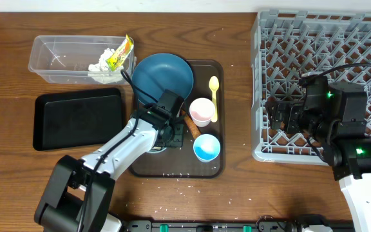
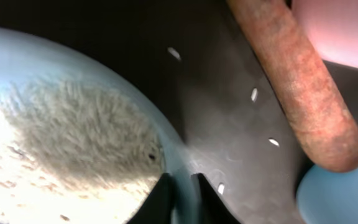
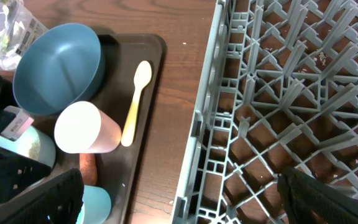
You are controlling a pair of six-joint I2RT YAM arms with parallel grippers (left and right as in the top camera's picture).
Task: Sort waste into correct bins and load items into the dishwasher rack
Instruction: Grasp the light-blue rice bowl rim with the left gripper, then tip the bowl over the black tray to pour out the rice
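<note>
My left tool grips the light-blue bowl by its rim; thin pinch, so lifting may drop it onto the sausage just right.

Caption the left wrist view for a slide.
Left gripper straddling the rim of the light-blue bowl, with rice grains and a sausage on the dark tray beside it.

The rack is grey plastic, the tub clear plastic, the table wood-grain.
</note>
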